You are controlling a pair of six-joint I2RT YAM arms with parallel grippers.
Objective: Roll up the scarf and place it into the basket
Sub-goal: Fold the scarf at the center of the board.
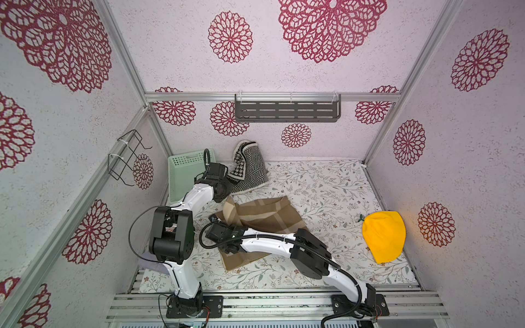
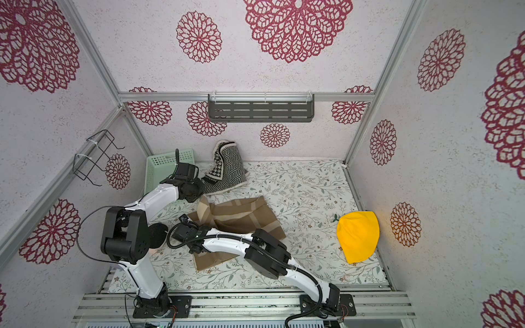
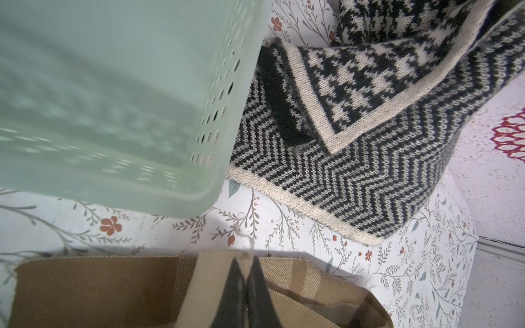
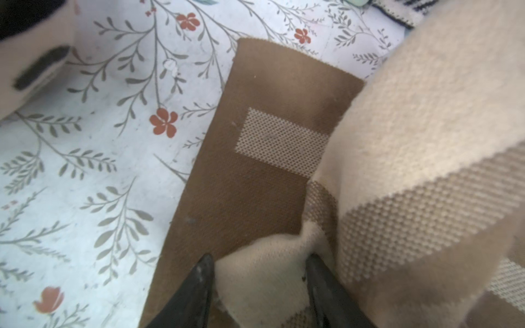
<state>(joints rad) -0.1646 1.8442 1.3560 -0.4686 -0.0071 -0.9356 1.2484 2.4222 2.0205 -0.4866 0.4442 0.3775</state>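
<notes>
Left gripper (image 3: 245,264) clenched on tan-and-cream checked woven scarf (image 1: 264,215); right gripper (image 4: 260,257) closing on a fold. No roll yet; pale mint-green perforated plastic basket (image 1: 181,163) empty.

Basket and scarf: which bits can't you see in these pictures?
- basket: the left arm covers one corner in both top views; blurred and cut by the edge in the left wrist view.
- scarf: the right arm hides its middle in both top views.
- dark round thing: half behind the left arm; cannot tell what.
</notes>
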